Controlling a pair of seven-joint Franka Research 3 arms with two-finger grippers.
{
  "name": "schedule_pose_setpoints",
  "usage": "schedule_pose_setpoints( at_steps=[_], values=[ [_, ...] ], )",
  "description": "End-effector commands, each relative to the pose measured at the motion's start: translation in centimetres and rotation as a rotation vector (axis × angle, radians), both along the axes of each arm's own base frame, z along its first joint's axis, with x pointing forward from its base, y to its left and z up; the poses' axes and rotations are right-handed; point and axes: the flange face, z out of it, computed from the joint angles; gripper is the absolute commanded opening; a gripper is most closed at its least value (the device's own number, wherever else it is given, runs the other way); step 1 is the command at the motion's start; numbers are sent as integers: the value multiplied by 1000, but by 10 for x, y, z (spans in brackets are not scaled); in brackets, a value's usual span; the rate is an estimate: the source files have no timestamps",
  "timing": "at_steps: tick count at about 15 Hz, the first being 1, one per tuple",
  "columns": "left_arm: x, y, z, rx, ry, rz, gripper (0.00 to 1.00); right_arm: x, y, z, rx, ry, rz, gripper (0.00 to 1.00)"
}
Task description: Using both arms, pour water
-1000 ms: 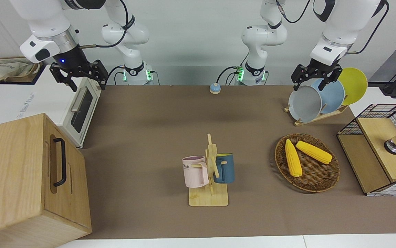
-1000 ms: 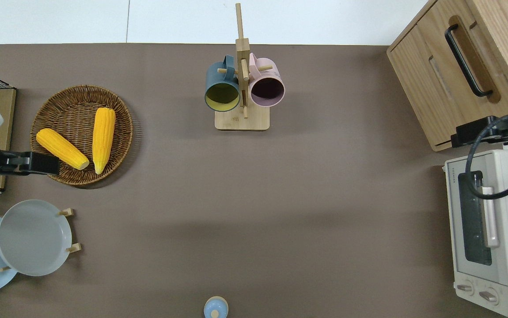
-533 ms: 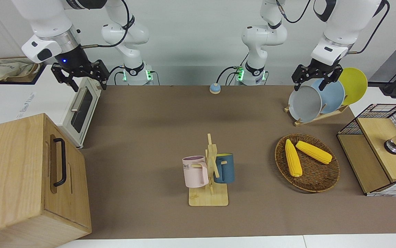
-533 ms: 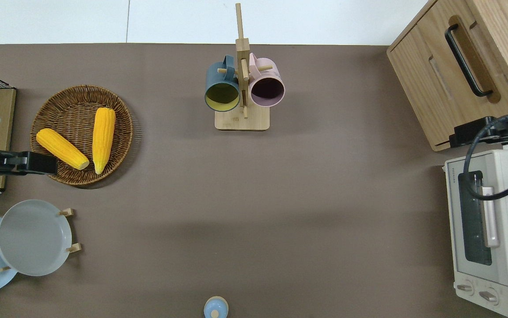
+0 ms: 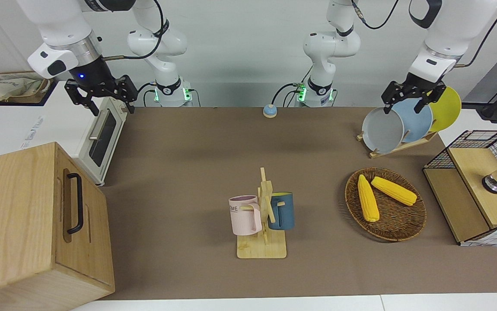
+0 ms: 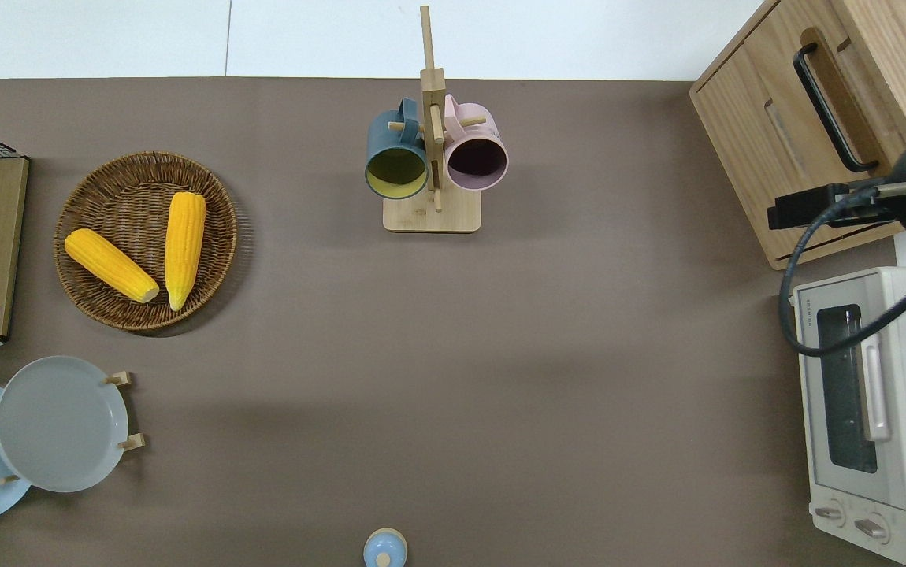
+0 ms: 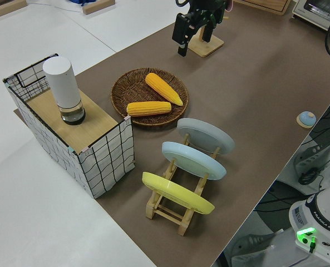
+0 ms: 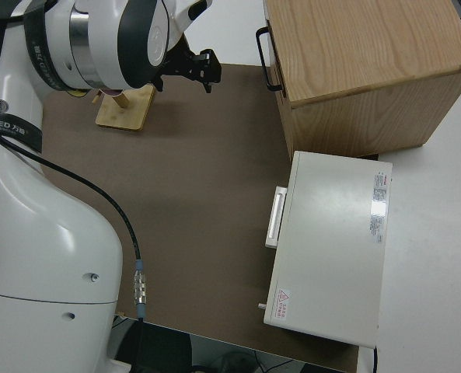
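The left gripper (image 5: 412,96) is up in the air with fingers spread and empty; overhead shows it at the table's edge by the wire crate (image 5: 475,181), at the left arm's end. The right gripper (image 5: 100,96), also spread and empty, hangs over the cabinet's (image 6: 815,118) near corner, by the toaster oven (image 6: 878,409). Two mugs (image 6: 396,161) hang on a wooden rack (image 6: 431,213) mid-table, far from the robots.
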Motion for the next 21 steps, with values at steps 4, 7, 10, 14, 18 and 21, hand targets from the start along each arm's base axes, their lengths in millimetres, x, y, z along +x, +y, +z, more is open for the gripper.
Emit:
schedule_pose_setpoints(
  at_steps=[4,7,10,14,18,21],
  values=[
    [-6,89,9,13,-29,-34,995,-1,59,-33,9,-124,145,990],
    [-5,112,6,28,-33,-52,995,4,84,-45,-13,-185,286,990],
    [-5,138,6,20,-89,-40,993,8,105,-51,-49,-236,442,990],
    [-5,173,-6,-13,-146,-29,991,19,135,-68,-96,-305,587,990],
    [-1,203,-12,-23,-252,-36,991,26,170,-90,-152,-321,677,987],
    [8,221,-18,20,-329,-20,991,29,189,-99,-209,-331,743,987]
  ],
)
